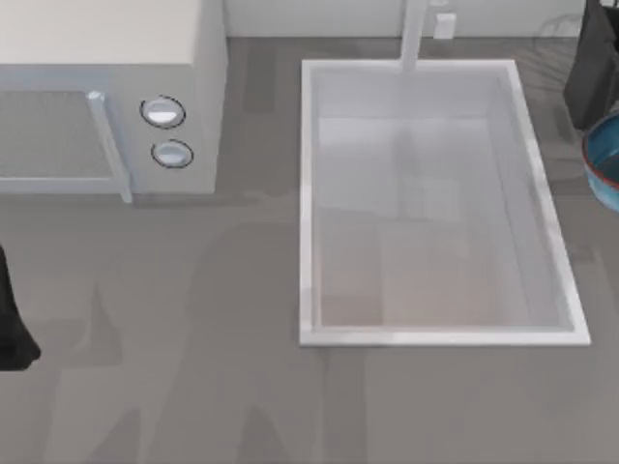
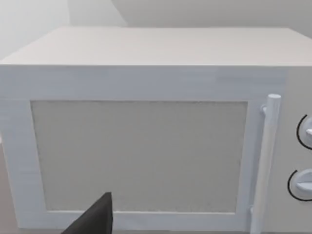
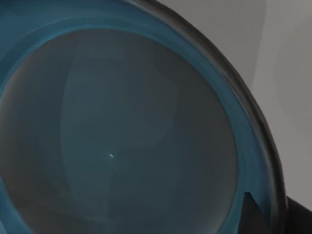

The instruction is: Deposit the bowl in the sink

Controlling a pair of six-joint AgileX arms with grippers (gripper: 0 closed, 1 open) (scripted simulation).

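At the tabletop's right edge: right gripper (image 1: 592, 72), dark, beside the bowl; whether its fingers pinch the rim I cannot tell.
Bowl (image 1: 605, 159): just outside the sink's right rim, apparently ready for carrying across.
Sink (image 1: 435, 336): not yet holding the bowl.
Left gripper (image 1: 14, 333): parked at the left edge, facing the microwave (image 1: 106, 58).

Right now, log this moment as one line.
bowl: right of sink, outside it | right arm: at bowl | left arm: parked, table's left edge | deposit: pending
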